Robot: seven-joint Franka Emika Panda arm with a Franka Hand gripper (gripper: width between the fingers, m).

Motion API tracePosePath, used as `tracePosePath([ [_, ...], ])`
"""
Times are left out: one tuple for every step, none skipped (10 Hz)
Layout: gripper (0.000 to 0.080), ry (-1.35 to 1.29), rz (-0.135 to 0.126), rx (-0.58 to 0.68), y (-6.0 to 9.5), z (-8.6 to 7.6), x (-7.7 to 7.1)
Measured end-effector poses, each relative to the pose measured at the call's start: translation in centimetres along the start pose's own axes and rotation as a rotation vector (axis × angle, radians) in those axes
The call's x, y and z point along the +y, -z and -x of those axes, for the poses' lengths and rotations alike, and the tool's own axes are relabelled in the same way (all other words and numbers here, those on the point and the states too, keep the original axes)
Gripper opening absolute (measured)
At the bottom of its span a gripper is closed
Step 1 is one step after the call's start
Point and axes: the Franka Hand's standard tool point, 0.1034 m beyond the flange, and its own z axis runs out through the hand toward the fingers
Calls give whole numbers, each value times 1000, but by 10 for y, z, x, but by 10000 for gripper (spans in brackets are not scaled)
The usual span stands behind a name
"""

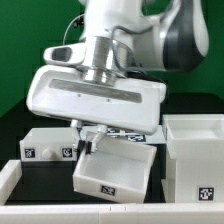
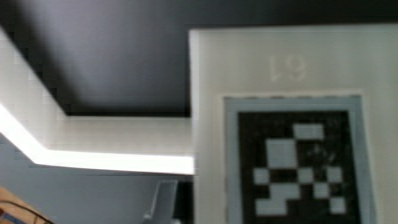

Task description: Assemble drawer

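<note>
Gripper (image 1: 91,141) is closed on the upper wall of the tilted tray (image 1: 116,172). The fingers are seen below the wrist housing, with only a narrow gap between them. The tray is held off-level, one corner lowest, over the dark table (image 1: 40,172); contact with the table can't be told. In the wrist view, the tray's white wall and its tag (image 2: 295,160) are seen close up. The marker board (image 1: 130,134) is partly seen just behind the gripper. The second tray (image 1: 48,146) is sat level at the exterior view's left, apart from the held one. The casing (image 1: 196,150) is stood upright, open-topped, at the exterior view's right.
</note>
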Motion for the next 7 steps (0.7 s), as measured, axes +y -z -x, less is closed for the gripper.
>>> tracePosePath([
  [36,94,17,15,4,-7,24],
  [36,122,15,15,6,-7,48],
  [36,114,10,13,6,-2,55],
  [36,138,20,22,5,1,67],
  [36,119,27,20,2,7,81],
  [36,45,17,8,-1,13,70],
  [36,55,10,5,-1,14,60],
])
